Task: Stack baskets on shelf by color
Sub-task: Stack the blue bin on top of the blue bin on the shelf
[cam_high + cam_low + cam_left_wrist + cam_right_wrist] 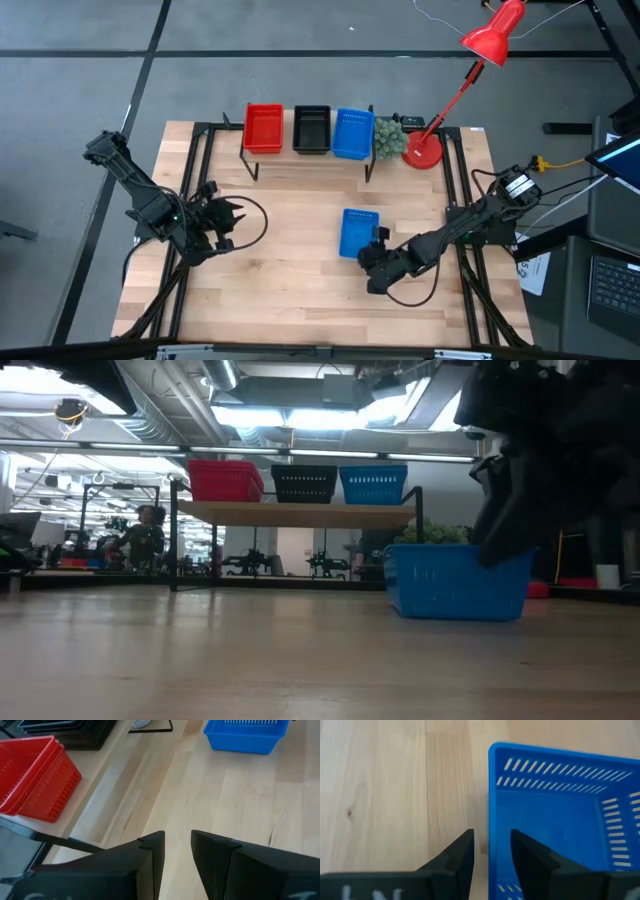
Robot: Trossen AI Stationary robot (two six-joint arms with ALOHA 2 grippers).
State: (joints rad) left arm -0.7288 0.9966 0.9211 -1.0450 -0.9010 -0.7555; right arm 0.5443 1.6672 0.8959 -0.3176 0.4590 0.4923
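A low wooden shelf stands at the table's far side and carries red baskets, black baskets and a blue one, side by side. Another blue basket rests on its bottom at mid-table. My right gripper is open and points down at this basket's near wall. One finger stands outside the wall and one inside, with bare wood showing between the outer finger and the wall. My left gripper waits open and empty near the table's left side.
A red desk lamp and a small green plant stand right of the shelf at the far right corner. Black frame rails run along both table sides. Bare wood lies between the two arms and toward the near edge.
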